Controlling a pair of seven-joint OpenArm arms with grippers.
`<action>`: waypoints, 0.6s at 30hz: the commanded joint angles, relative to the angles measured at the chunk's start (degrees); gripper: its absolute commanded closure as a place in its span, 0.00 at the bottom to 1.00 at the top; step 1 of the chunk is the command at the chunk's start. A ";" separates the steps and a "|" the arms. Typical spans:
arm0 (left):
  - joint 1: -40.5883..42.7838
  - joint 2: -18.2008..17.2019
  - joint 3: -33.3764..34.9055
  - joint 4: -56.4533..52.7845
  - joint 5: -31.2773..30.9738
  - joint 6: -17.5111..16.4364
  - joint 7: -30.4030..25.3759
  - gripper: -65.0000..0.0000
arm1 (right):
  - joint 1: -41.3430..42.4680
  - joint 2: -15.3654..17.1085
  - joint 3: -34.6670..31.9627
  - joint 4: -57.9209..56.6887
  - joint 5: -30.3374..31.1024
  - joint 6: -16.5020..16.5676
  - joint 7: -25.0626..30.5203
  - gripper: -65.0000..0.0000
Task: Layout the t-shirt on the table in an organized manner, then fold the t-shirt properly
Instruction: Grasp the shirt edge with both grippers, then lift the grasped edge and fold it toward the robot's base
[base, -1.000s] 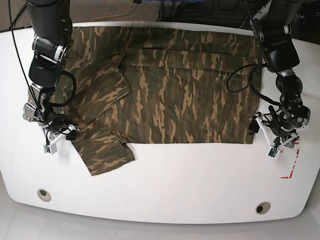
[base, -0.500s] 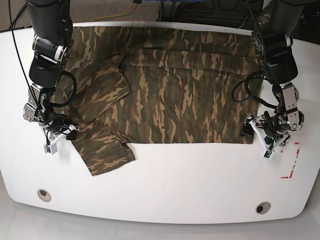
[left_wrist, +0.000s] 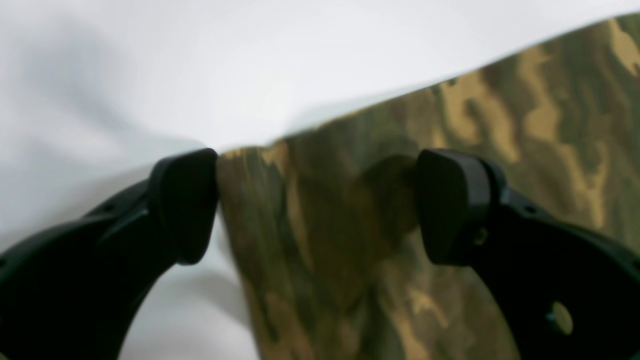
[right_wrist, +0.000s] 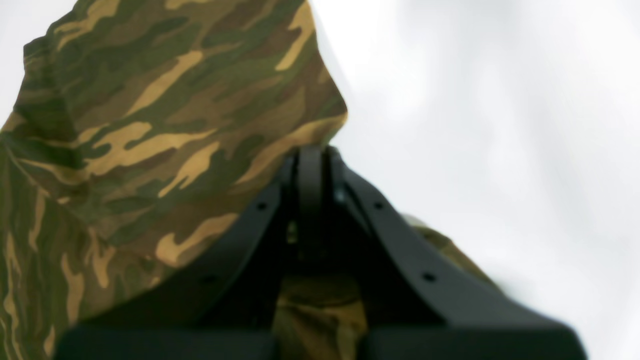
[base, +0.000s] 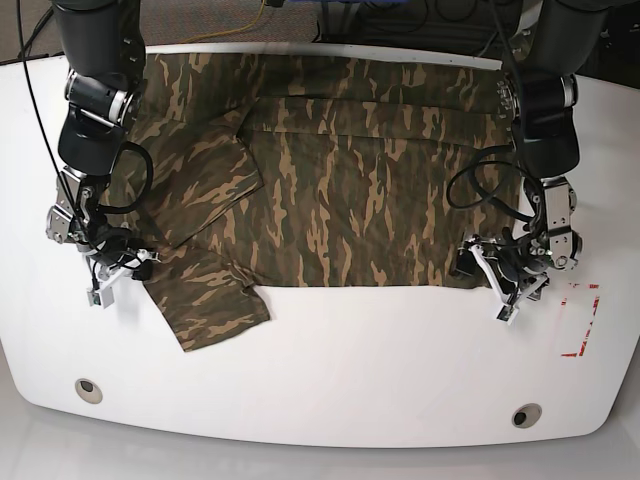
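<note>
The camouflage t-shirt lies spread on the white table, with one sleeve folded in at the left and the lower left sleeve sticking out toward the front. My left gripper is at the shirt's front right corner. In the left wrist view it is open, with the cloth corner lying between the two pads. My right gripper is at the shirt's left edge. In the right wrist view it is shut on a raised fold of the t-shirt.
Two round grommet holes sit near the table's front edge. A red-marked rectangle is at the front right, just right of my left gripper. Cables and dark floor lie beyond the back edge.
My left gripper has moved left in the base view, from the bare table beside the shirt's right edge onto its front right corner. The right arm and the shirt have not moved.
</note>
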 joint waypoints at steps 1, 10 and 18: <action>-0.91 0.37 -0.06 0.42 -0.24 -0.43 0.28 0.11 | 1.69 1.07 0.14 1.06 0.82 0.30 1.14 1.00; -0.74 0.55 -0.06 0.68 -0.24 -0.43 0.37 0.42 | 1.69 1.34 0.22 1.06 0.82 0.30 1.14 1.00; -0.74 0.11 -0.24 0.77 -0.24 -0.43 0.37 0.68 | 1.69 1.34 0.22 1.06 0.82 0.30 1.14 1.00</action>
